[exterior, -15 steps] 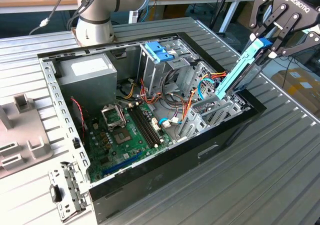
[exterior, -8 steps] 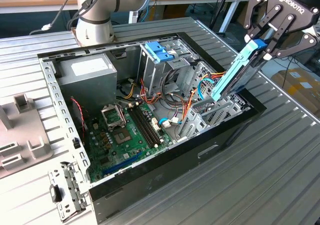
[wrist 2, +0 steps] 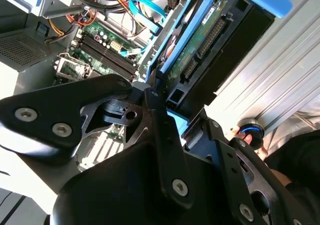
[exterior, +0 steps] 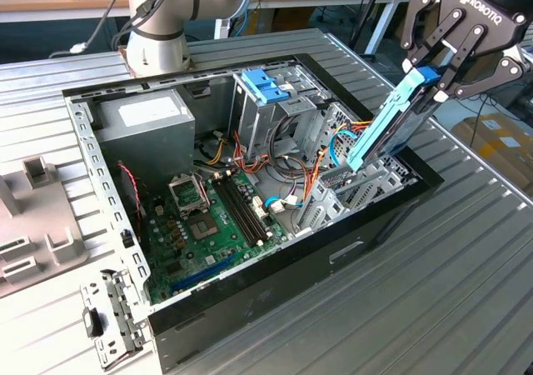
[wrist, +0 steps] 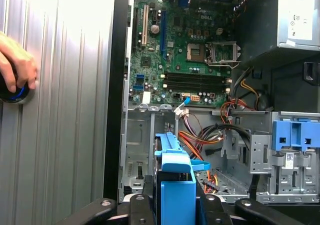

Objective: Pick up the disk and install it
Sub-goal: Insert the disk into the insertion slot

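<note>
The disk (exterior: 385,125), a dark drive framed by bright blue rails, hangs tilted over the open computer case (exterior: 350,246) on the exterior view's right. Its lower end dips inside the case near the grey metal bay (exterior: 354,190). My gripper (exterior: 430,77) is shut on the disk's upper end, just under its blue tab. In the first wrist view the disk's blue rail (wrist: 176,185) runs between my black fingers (wrist: 141,205), over the bay floor (wrist: 139,155). The second wrist view has the disk's green circuit side (wrist 2: 200,50) above the gripper (wrist 2: 175,110).
A green motherboard (exterior: 212,217) lies in the case, with a grey power supply (exterior: 146,121) and a tall drive cage topped by a lighter blue bracket (exterior: 265,86). Loose coloured cables (exterior: 312,162) crowd the bay. A person's hand (wrist: 17,67) rests on a blue-ringed knob (wrist: 12,92) on the ribbed table.
</note>
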Controlling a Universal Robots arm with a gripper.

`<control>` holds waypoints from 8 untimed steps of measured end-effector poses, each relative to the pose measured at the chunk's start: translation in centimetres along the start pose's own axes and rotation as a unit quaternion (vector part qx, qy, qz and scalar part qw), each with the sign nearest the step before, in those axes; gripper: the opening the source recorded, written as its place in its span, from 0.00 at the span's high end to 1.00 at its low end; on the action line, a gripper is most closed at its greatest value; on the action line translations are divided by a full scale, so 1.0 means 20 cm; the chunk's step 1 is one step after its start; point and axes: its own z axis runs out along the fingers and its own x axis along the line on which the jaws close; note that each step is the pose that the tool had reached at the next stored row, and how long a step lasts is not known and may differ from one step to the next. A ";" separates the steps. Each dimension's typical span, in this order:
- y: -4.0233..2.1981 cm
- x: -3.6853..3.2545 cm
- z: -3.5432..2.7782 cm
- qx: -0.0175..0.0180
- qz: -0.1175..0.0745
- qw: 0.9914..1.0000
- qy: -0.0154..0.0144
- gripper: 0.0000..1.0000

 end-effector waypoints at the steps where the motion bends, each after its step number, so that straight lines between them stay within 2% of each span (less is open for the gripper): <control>1: 0.000 0.000 0.001 0.000 0.000 1.000 0.000 0.63; 8: 0.004 0.003 0.015 0.000 0.000 1.000 0.000 0.63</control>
